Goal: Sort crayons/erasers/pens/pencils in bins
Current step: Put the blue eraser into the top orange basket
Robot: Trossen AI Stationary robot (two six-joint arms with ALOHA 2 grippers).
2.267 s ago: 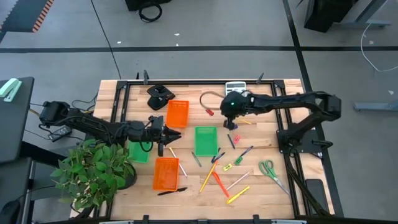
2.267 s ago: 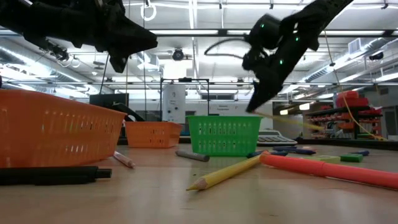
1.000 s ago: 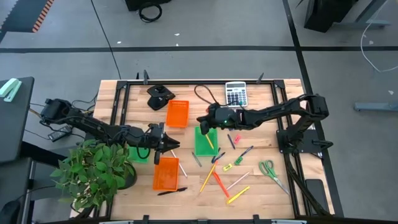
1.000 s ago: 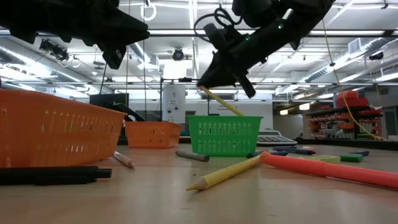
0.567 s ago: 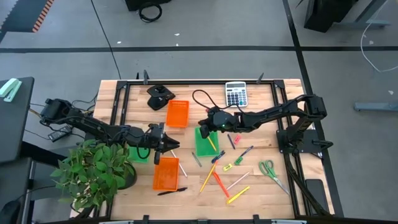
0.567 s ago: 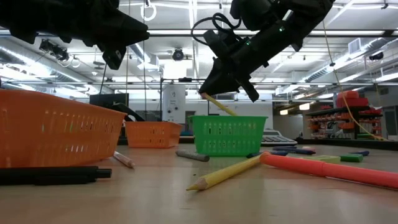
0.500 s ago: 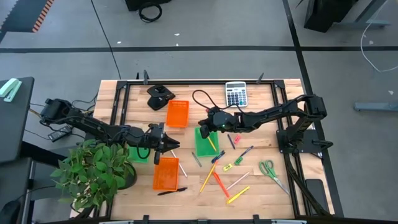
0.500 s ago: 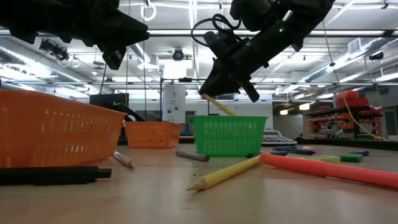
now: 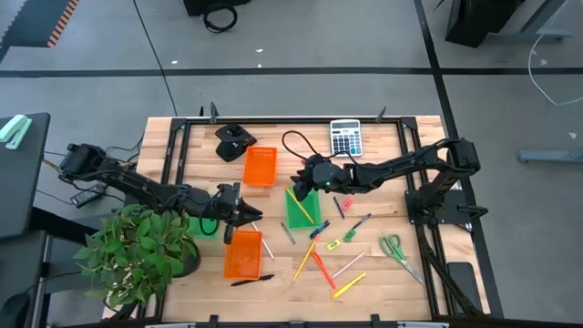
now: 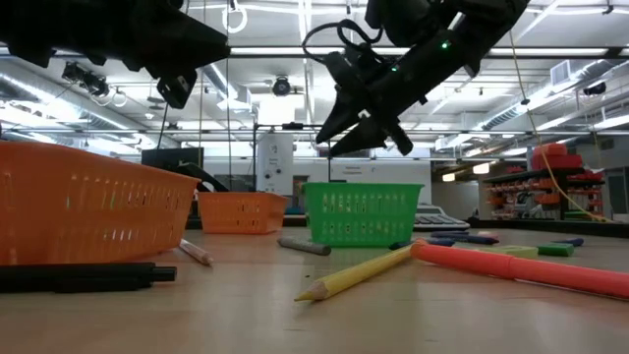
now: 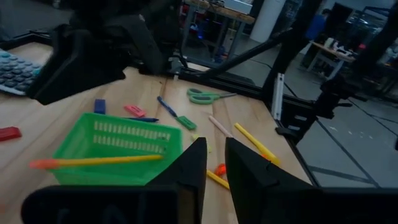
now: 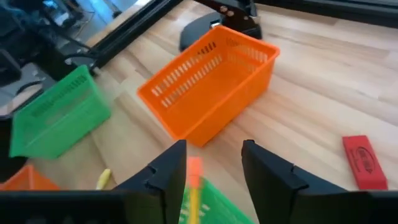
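Since half a second ago: released the yellow pencil [image 9: 298,204], which then hung slanted from the jaws above the bin and now lies inside the middle green bin [image 9: 315,220], slanting across its floor with one end by the far wall.

Right gripper [image 9: 294,181]: hovers over the far edge of that green bin, jaws partly open, holding nothing; seen from table height [image 10: 369,140] as well clear above the rim. From its own wrist camera [image 12: 214,155]: looks down between parted fingers onto the pencil's orange end, with the far orange bin [image 12: 208,78] just beyond and a red eraser [image 12: 360,154] on the bare wood to one side.

Left gripper [image 9: 248,212]: hangs well above the far end of the near orange bin [image 9: 242,255], pointing toward the middle green bin. Slightly open, holding nothing.

Elsewhere on the table [image 9: 383,278]: a second green bin [image 9: 204,227] largely hidden under the left arm; loose pencils, pens, a red crayon [image 9: 319,266] and small erasers scattered near and to the right of the middle green bin; green-handled scissors [image 9: 393,246] toward the right edge; a calculator [image 9: 344,137] at the far side.
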